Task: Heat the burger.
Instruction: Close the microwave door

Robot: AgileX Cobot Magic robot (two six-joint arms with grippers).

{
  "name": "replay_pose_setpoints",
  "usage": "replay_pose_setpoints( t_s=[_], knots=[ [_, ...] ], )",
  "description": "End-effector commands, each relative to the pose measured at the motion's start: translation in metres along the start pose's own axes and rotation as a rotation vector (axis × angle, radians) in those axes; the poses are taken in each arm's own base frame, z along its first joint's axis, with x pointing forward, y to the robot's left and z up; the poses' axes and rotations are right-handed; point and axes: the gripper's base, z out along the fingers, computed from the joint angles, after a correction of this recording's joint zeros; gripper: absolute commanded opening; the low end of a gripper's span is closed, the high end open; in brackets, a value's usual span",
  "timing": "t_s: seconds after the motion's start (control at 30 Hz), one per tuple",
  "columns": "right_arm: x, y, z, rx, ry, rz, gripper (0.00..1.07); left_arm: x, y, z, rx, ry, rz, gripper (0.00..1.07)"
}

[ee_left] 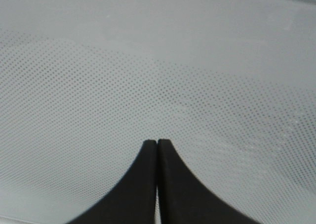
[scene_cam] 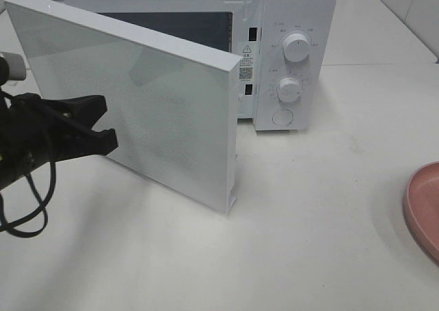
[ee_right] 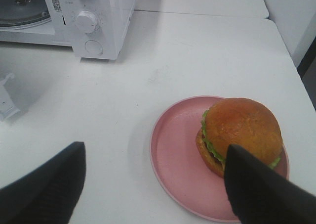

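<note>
On the pink plate (ee_right: 173, 159), at the right edge of the white table (scene_cam: 322, 215), the burger (ee_right: 240, 133) is seen lying toward the plate's right side, its glossy brown bun uppermost and green lettuce showing at the rim. Above and just near of it, the right gripper (ee_right: 153, 184) is held with its two dark fingers spread wide apart; one fingertip (ee_right: 256, 184) overlaps the burger's near edge in the right wrist view, though contact cannot be judged, and nothing is held between the fingers. At far left, the white microwave (scene_cam: 295, 22) is shown with its door (scene_cam: 137, 98) swung open toward the near side. Against the door's dotted outer face, the left gripper (ee_left: 157, 143) is seen with its fingers pressed together, empty. Two round knobs (scene_cam: 296, 47) and a round button are carried on the microwave's control panel. A triangular warning label and a square code sticker (scene_cam: 245, 71) are fixed to the frame beside the opening; their print is too small to be read.
</note>
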Motion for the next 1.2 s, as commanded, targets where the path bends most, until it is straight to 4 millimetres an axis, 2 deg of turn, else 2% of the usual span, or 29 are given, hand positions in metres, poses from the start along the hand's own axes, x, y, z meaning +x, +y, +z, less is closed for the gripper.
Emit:
replay_pose_setpoints(
  t_s=[0.03, 0.17, 0.2, 0.57, 0.73, 1.03, 1.2],
  knots=[
    [0.002, 0.0, -0.003, 0.004, -0.035, -0.005, 0.75, -0.004, -0.014, 0.016, 0.0, -0.023, 0.001, 0.0],
    [0.002, 0.0, -0.003, 0.004, -0.035, -0.005, 0.75, -0.006, -0.024, 0.028, 0.008, -0.023, 0.01, 0.0],
    [0.002, 0.0, -0.003, 0.004, -0.035, -0.005, 0.75, -0.008, -0.031, 0.037, 0.002, -0.02, 0.009, 0.0],
    [0.002, 0.0, -0.003, 0.004, -0.035, -0.005, 0.75, -0.022, -0.062, 0.079, -0.037, -0.069, -0.025, 0.0],
    [0.002, 0.0, -0.003, 0.004, -0.035, -0.005, 0.75, -0.027, -0.07, 0.099, -0.062, -0.048, -0.088, 0.0],
    [0.002, 0.0, -0.003, 0.004, -0.035, -0.005, 0.75, -0.032, -0.082, 0.132, -0.047, -0.079, -0.085, 0.0],
    [0.002, 0.0, -0.003, 0.004, -0.035, -0.005, 0.75, -0.029, -0.086, 0.149, -0.05, -0.069, -0.101, 0.0]
  ],
)
